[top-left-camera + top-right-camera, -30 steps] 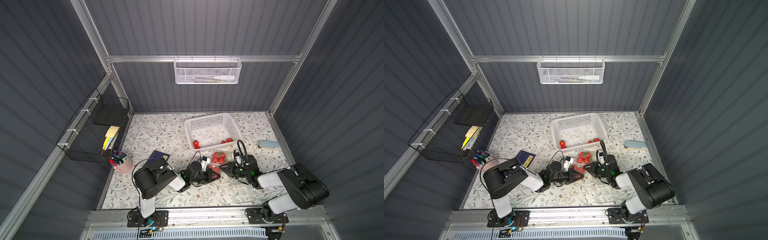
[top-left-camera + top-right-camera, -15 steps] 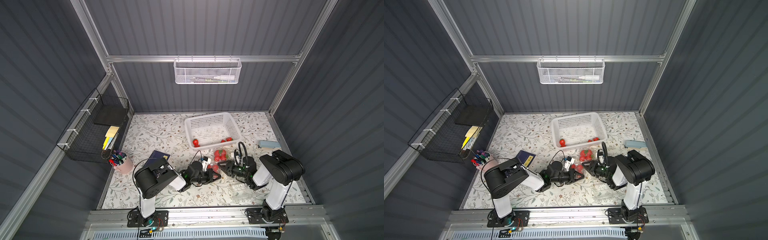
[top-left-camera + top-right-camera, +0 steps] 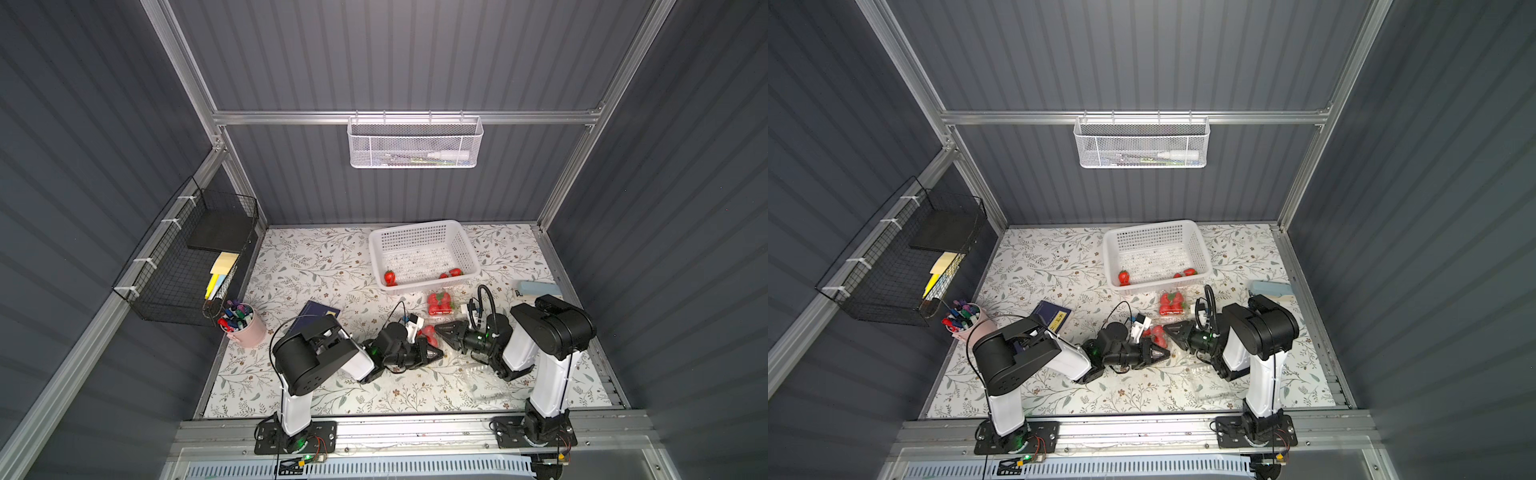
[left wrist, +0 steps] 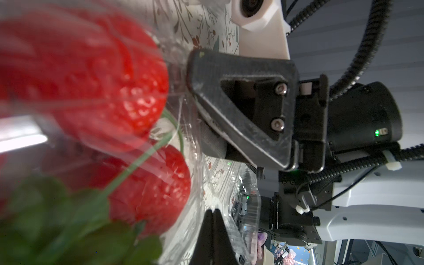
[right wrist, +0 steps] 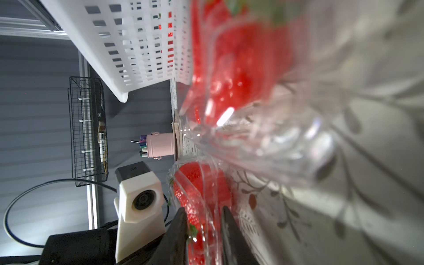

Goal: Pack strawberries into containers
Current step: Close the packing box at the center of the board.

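The right arm (image 3: 552,328) has swung upright; the right gripper (image 3: 444,330) straddles the container (image 5: 213,176) rim, jaws parted. The left gripper (image 3: 439,354) stays closed.

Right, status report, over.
Left gripper shut at clamshell between arms. Right gripper open astride its rim. Strawberries inside; more in white basket. Second packed clamshell close by.

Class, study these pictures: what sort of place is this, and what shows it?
Most likely a robotics lab test cell, not a kitchen: a left arm and right arm mounted on a rail, grey panel walls in an aluminium frame, and staged strawberries by a white perforated basket.
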Controlling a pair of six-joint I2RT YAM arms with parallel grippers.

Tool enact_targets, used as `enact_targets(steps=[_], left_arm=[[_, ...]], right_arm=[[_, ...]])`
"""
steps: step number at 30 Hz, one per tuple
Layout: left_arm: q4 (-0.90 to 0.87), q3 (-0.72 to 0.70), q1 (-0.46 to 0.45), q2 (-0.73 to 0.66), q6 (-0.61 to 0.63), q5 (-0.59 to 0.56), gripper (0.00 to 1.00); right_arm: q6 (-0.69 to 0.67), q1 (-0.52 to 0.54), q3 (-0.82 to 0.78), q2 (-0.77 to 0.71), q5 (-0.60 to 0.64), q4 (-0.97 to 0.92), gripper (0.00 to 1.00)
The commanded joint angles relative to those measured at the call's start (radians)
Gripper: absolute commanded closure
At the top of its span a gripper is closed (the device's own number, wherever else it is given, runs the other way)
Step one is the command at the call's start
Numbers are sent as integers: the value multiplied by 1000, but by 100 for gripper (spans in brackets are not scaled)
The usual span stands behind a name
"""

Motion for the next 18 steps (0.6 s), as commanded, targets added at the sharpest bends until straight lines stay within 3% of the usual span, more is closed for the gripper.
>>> enact_targets(steps=[1,7,13,18], left_arm=[[-172,-6,-6,38,17,-6,100],[-307,55,-3,-29,57,-8,100],[-595,210,41,-181,164,-89,100],[-683,252,121,-274,201,-145,100]], right_arm=[[-24,4,4,1,4,-140,75],[-36,4,11,1,4,-183,76],[-36,4,10,-5,0,-196,76],[-33,4,2,-34,-3,-213,63]])
